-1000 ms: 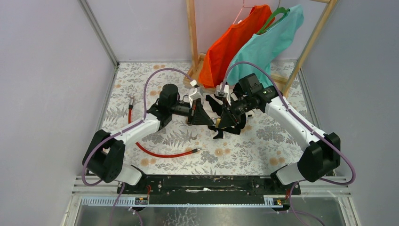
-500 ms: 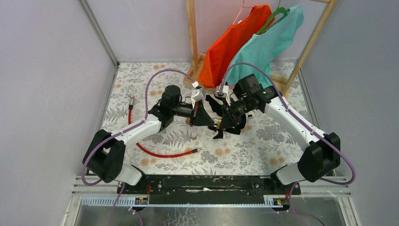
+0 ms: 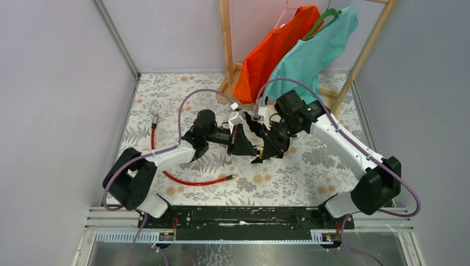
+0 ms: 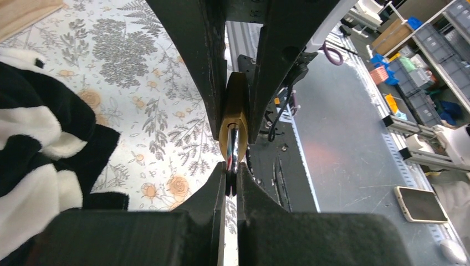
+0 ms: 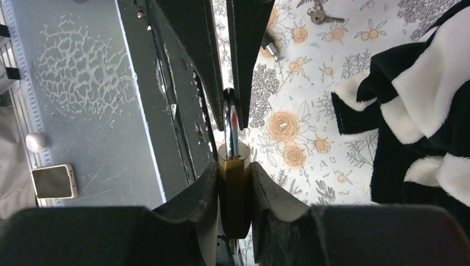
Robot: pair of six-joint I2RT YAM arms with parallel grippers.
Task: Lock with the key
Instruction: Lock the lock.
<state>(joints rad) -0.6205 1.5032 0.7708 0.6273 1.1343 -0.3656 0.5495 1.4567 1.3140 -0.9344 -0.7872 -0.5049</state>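
Note:
My right gripper [image 5: 235, 169] is shut on the body of the brass padlock [image 5: 235, 194] and holds it above the table. The padlock's steel shackle [image 5: 233, 130] points at my left gripper [image 4: 231, 178], which is shut on the shackle's end, facing the padlock [image 4: 235, 105]. In the top view the two grippers, left [image 3: 248, 146] and right [image 3: 261, 148], meet tip to tip at mid-table, with the padlock [image 3: 255, 148] a small brass spot between them. The small silvery key [image 5: 320, 15] lies on the floral tabletop, apart from both grippers.
A black-and-white plush cloth [image 3: 254, 123] lies under and behind the grippers. A red cable [image 3: 183, 180] curves across the left of the floral table. Orange [image 3: 271, 52] and teal [image 3: 316, 50] shirts hang on a wooden rack at the back.
Both grippers have shifted slightly toward the table's near edge, still joined at the padlock. The left arm has moved only a little, mostly toward that edge.

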